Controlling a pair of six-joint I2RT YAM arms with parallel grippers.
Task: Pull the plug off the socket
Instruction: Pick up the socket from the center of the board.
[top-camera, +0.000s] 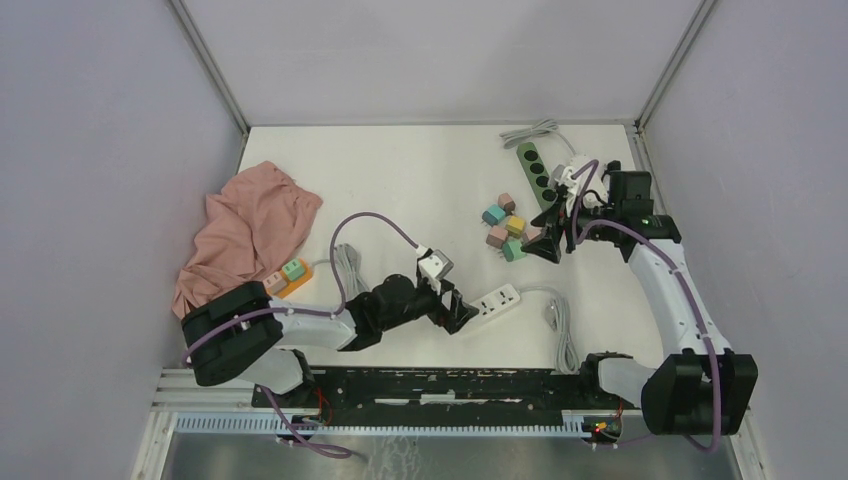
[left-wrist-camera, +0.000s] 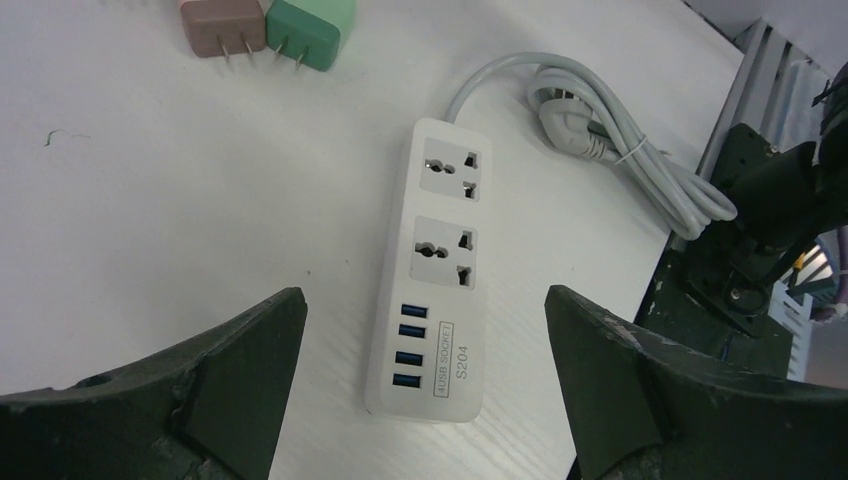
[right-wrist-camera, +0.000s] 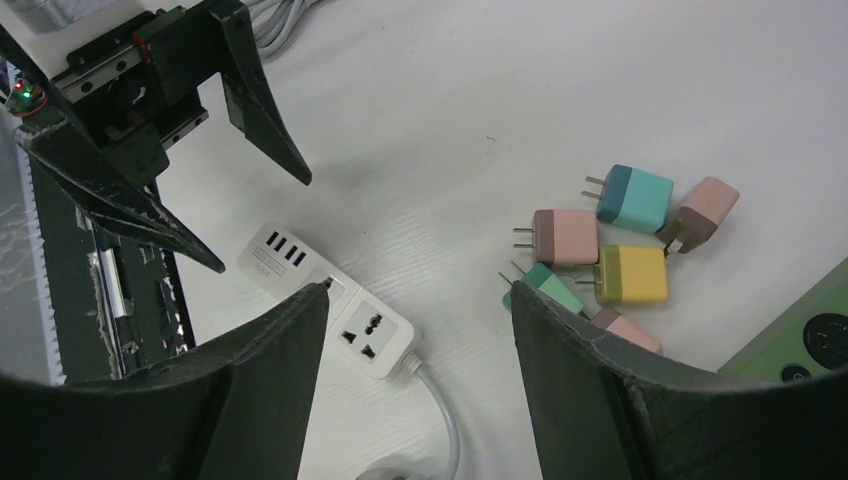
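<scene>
A white power strip (top-camera: 497, 300) (left-wrist-camera: 440, 270) (right-wrist-camera: 340, 315) lies flat on the table with both its sockets empty. My left gripper (top-camera: 462, 315) (left-wrist-camera: 423, 300) hovers over the strip's USB end, open wide, one finger on each side and apart from it. My right gripper (top-camera: 548, 245) (right-wrist-camera: 420, 290) hangs open above the table between the strip and a pile of loose plugs (top-camera: 505, 228) (right-wrist-camera: 620, 240), holding nothing. At the far left, an orange strip (top-camera: 297, 281) carries a green plug (top-camera: 293, 268) and a pinkish one.
A green power strip (top-camera: 533, 172) (right-wrist-camera: 810, 335) lies at the back right with its grey cord. A pink cloth (top-camera: 250, 235) is heaped at the left. The white strip's coiled cable (top-camera: 560, 330) (left-wrist-camera: 640, 160) runs toward the near edge. The frame rail (top-camera: 450, 385) borders the front.
</scene>
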